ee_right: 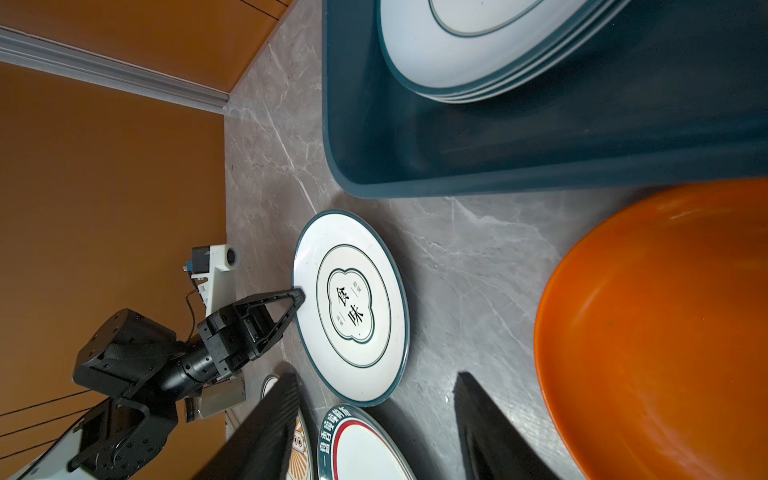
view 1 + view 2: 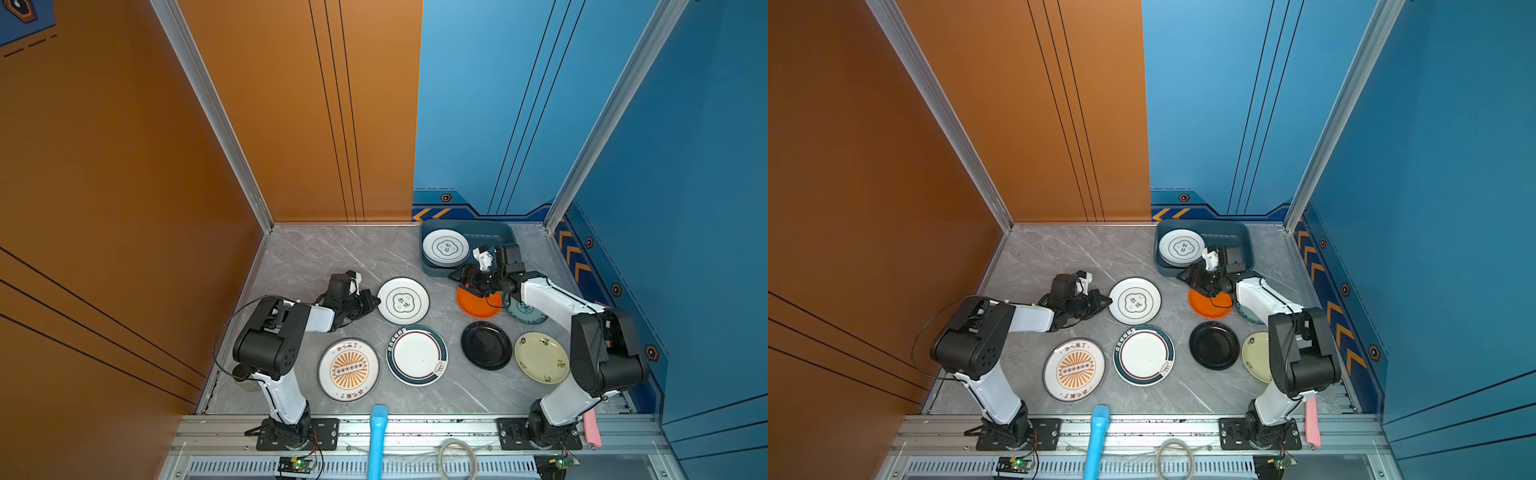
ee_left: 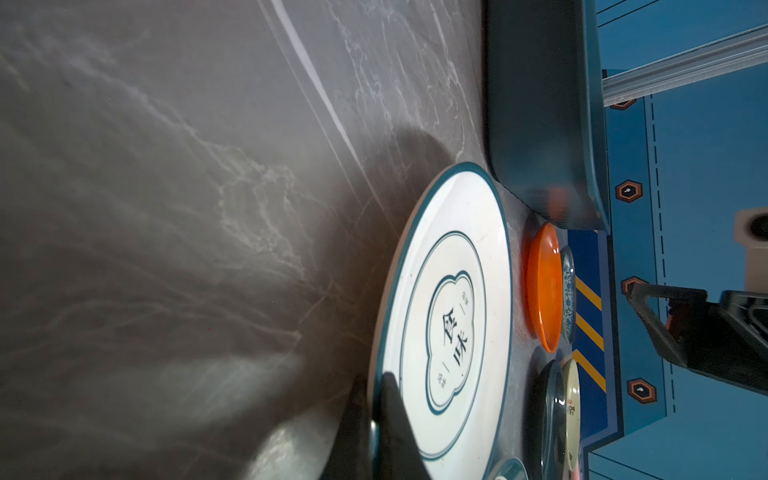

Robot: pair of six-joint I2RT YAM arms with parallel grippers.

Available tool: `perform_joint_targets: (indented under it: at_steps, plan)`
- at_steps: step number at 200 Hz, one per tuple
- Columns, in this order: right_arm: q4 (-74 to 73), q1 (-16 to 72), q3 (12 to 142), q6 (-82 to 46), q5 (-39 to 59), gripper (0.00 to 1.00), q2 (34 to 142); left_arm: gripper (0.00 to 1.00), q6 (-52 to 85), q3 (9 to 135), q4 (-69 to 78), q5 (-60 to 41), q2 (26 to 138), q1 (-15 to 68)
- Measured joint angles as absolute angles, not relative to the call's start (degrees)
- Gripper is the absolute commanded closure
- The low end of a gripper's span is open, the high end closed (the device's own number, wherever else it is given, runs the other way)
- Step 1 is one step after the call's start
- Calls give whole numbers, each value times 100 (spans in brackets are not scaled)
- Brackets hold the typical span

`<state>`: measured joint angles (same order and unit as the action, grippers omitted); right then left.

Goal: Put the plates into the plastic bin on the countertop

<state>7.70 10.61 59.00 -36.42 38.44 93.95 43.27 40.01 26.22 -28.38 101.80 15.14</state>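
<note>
Pinching the rim of a round white plate with green cloud motif (image 2: 403, 301), the left hand (image 2: 376, 301) has its fingers pressed together on it; the plate rests on the grey marble-look surface (image 2: 311, 257). Fingers spread and holding nothing, the right hand (image 2: 461, 282) is poised at the edge of a plain orange round plate (image 2: 478, 307). Just beyond the right hand: rectangular dark teal plastic bin (image 2: 432, 270), containing a stack of white cloud-motif plates (image 2: 445, 248). Behind the right hand, beside its arm: black round plate (image 2: 486, 345), cream round plate (image 2: 541, 357).
</note>
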Motion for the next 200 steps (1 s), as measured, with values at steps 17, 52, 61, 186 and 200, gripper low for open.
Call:
perform_joint_targets:
  at_steps: [17,52,61,186,200]
  plan:
    - [768,1114,5881,-3623,3924,38,9395,100,4340,3962,2593,-2862,10112,1466]
    - [633,1282,5874,-3586,4215,37,9467,100,4309,3898,2268,-2936,9828,1234]
    - [537,1337,5874,-3586,4318,37,9535,100,4287,3876,2130,-2941,9708,1138]
    - [-858,2156,5881,-3946,5109,37,10422,100,4316,3833,1271,-3760,8368,626]
    - [-902,2228,5905,-3997,5127,37,10440,100,4340,3833,1227,-3826,8333,626]
